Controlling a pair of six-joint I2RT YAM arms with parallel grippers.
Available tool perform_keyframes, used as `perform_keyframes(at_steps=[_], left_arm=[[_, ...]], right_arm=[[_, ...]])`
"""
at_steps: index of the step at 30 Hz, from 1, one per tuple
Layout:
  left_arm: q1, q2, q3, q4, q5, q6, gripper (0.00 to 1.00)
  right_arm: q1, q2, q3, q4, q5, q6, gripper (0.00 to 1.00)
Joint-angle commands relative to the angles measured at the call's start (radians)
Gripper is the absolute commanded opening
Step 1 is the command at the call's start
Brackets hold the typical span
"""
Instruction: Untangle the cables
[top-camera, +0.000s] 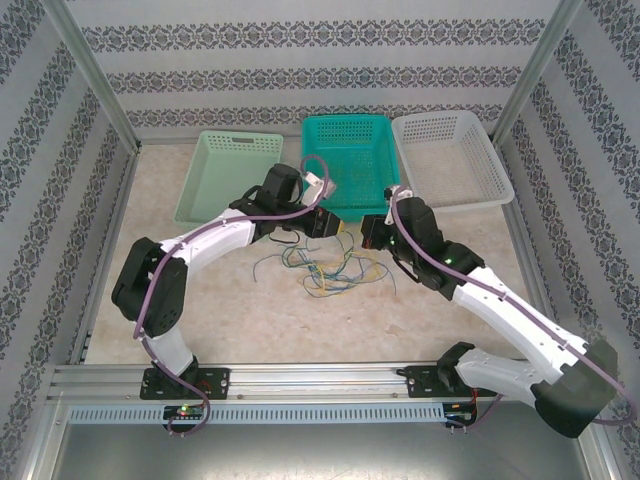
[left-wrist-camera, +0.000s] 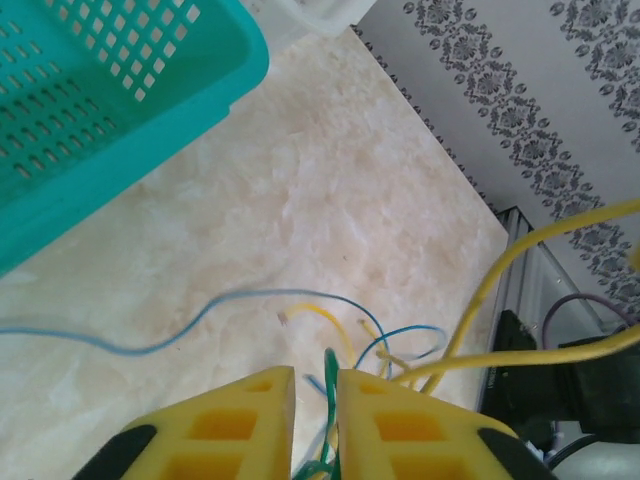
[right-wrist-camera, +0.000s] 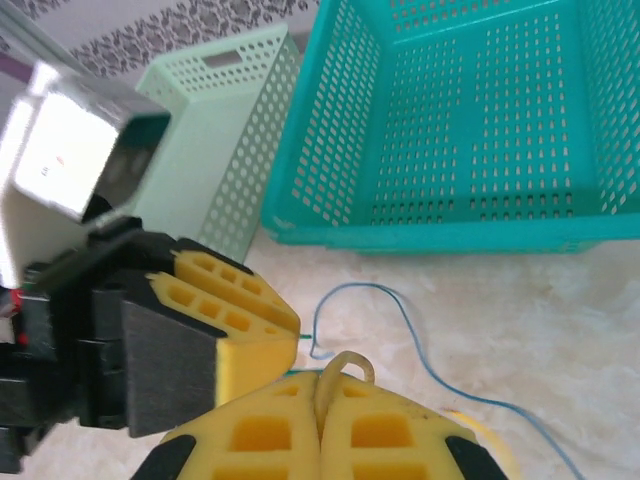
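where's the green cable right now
In the left wrist view, the green cable sits in the gap of the left gripper, with the yellow cable just to its right.

Three baskets (top-camera: 352, 160), two arms (top-camera: 215, 238), apparently three or four cables (top-camera: 330, 270).
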Motion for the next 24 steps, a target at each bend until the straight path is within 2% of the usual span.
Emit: perform_keyframes(at_steps=[1,9,18,24], left_arm=[[-0.014,0.026,0.008,-0.032,-0.005,0.026,0.02],[-0.011,0.039,0.001,-0.079,-0.095,0.044,0.00],[-0.013,0.072,0.016,-0.142,-0.173,0.073,0.00],[-0.012,0.077,0.014,-0.178,-0.196,0.105,0.00]], right_arm=[[-0.012,-0.026,-0.015,0.045,0.020,0.043,0.00],[-0.084,-0.126,-0.032,0.021,-0.002,0.084,0.00],[-0.260,-0.312,-0.038,0.036,-0.067,0.164,0.00],[-0.266,-0.296,-0.003,0.020,-0.091,0.132,0.00]])
